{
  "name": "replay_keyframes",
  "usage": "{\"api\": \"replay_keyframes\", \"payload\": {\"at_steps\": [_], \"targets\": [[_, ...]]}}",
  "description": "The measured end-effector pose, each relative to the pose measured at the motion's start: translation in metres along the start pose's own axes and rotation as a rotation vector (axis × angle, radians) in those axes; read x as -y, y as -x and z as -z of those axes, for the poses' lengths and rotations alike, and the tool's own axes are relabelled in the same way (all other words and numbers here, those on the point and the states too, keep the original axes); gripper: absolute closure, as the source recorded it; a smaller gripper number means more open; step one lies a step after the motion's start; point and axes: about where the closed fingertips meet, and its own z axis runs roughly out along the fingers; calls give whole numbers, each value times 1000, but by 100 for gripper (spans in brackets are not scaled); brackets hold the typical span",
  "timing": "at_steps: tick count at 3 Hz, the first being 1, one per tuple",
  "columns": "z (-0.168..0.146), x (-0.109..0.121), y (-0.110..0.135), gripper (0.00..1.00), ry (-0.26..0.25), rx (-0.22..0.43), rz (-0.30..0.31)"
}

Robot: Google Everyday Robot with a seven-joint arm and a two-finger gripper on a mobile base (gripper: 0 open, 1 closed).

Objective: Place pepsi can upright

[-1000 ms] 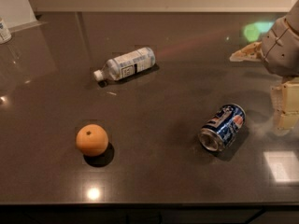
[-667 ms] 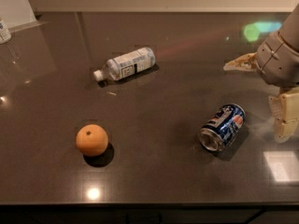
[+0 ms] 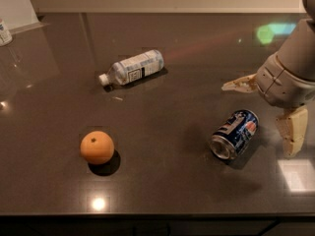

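Observation:
The pepsi can [image 3: 234, 133] lies on its side on the dark table [image 3: 162, 191], right of centre, with one silver end facing the front left. My gripper [image 3: 263, 116] hangs just right of and above the can, not touching it. Its two pale fingers are spread wide: one fingertip [image 3: 236, 85] points left beyond the can, the other finger [image 3: 292, 132] points down at the can's right. The gripper is open and holds nothing.
A clear plastic bottle with a white label [image 3: 132, 68] lies on its side at the back left of centre. An orange [image 3: 97, 147] sits at the front left. A small container [image 3: 4, 32] stands at the far left edge. The table's front edge runs along the bottom.
My gripper has moved left and a little down toward the can, fingers still spread. The can, bottle and orange have not moved.

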Motion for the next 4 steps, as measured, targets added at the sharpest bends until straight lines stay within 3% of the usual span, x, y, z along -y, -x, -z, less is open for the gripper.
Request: {"api": "replay_keyframes", "payload": {"at_steps": [1,3,4], "targets": [[-13,0,3,0,14,-5,77],[-26,11,0,0,48,-59,106],[-31,12,0,16,65,-60,106]]}}
